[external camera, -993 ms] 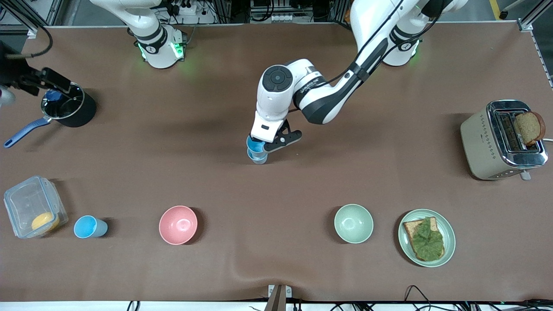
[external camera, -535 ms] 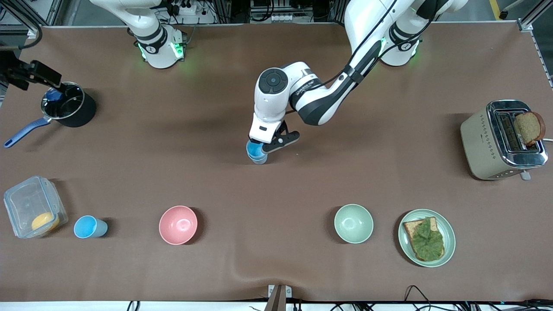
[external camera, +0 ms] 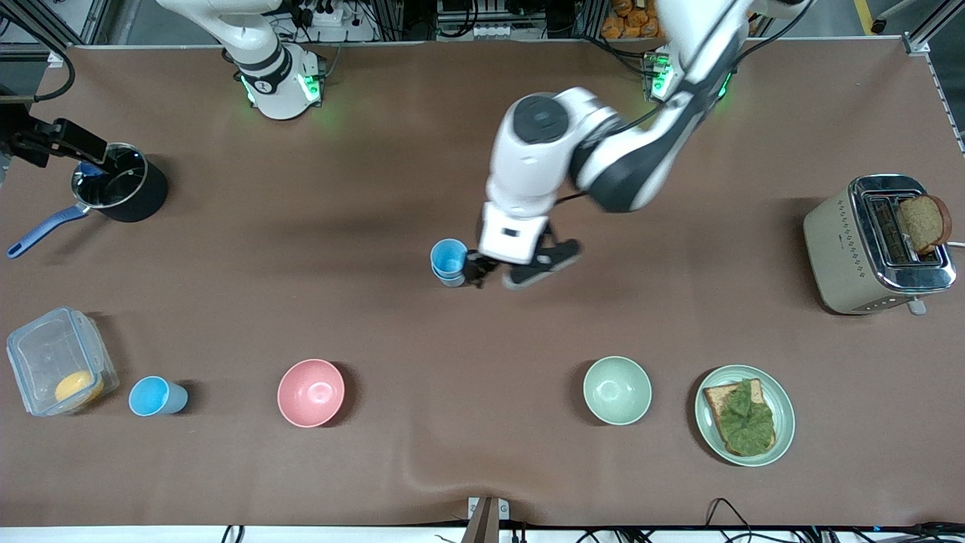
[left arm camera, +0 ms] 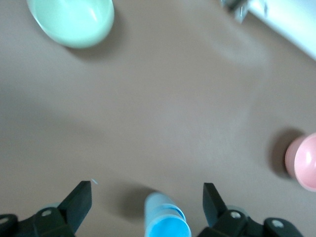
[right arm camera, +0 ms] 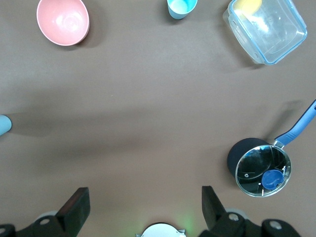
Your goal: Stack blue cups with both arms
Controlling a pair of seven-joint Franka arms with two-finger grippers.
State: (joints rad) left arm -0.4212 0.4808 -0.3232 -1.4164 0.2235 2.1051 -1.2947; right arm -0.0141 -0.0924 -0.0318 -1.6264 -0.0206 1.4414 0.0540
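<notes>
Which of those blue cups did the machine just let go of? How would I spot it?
Find the big white left arm's open left gripper over mid-table. Beside it stand the stacked blue cups, one nested inside another. The lone blue cup stands by the clear container, unstacked.

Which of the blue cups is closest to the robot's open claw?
The stacked blue cups mid-table, right beside the open left gripper. The single blue cup stands off by the plastic container.

Dark saucepan (right arm camera: 259, 168), blue handle
</notes>
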